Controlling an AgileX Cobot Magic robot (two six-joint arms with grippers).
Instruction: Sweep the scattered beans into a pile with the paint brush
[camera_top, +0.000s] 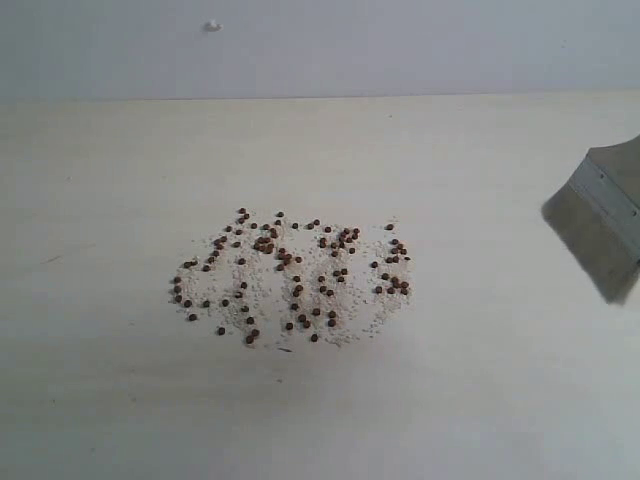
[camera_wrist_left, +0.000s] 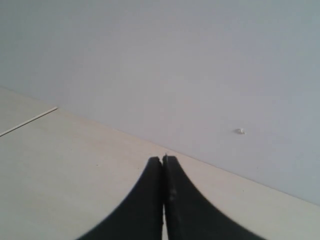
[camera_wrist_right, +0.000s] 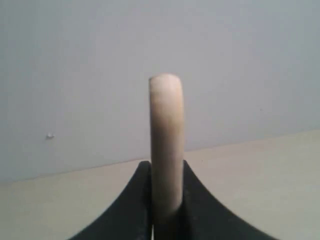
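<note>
The left gripper takes no part as things stand. Its fingers are pressed together with nothing between them, and it is held level, high above the worktop and well short of the far edge. It does not show in the exterior view.

The beans lie about the middle of the worktop, well short of the far edge. They form a loose, flat patch, wider than it is deep, mixed with pale grit. A few thicker knots show toward the patch's far side, but most beans lie singly with gaps between them. No pile is formed, and no swept lane or cleared strip shows anywhere in the patch.

The brush is off to the right, well apart from the beans, tilted with its bristles pointing down toward the worktop. It is blurred, so whether the bristle tips touch the surface cannot be told. The right gripper has its fingers clamped on the handle, whose rounded end stands up between them.

By my judgement the brush is in hand and the sweeping itself is all left to do: every side of the patch has yet to be drawn inward.
</note>
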